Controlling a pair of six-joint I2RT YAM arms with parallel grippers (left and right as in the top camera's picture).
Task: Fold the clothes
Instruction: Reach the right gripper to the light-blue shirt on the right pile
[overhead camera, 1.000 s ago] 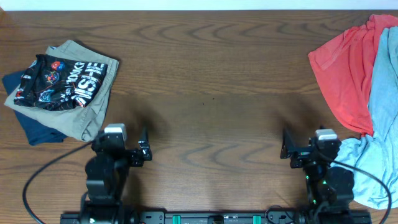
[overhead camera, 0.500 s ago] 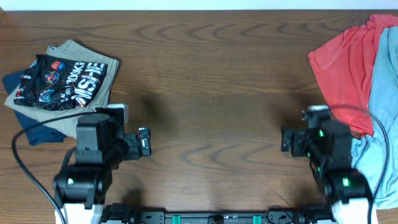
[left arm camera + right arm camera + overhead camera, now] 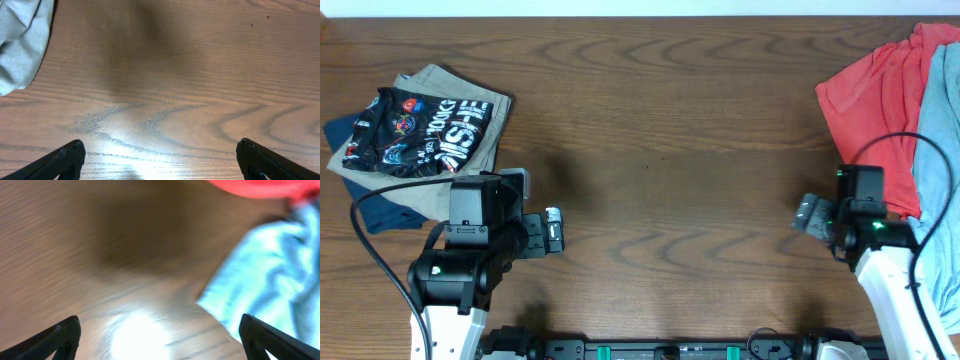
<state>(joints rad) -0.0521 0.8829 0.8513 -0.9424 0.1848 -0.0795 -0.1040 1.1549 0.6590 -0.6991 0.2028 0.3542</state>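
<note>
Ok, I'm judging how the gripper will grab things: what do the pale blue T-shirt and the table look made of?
The pale blue T-shirt looks like thin, soft, matte fabric, possibly cotton: it lies in limp wrinkles. The table looks like wood or wood-grain laminate, smooth and slightly glossy: swirling grain and a light glare show on it.
</note>
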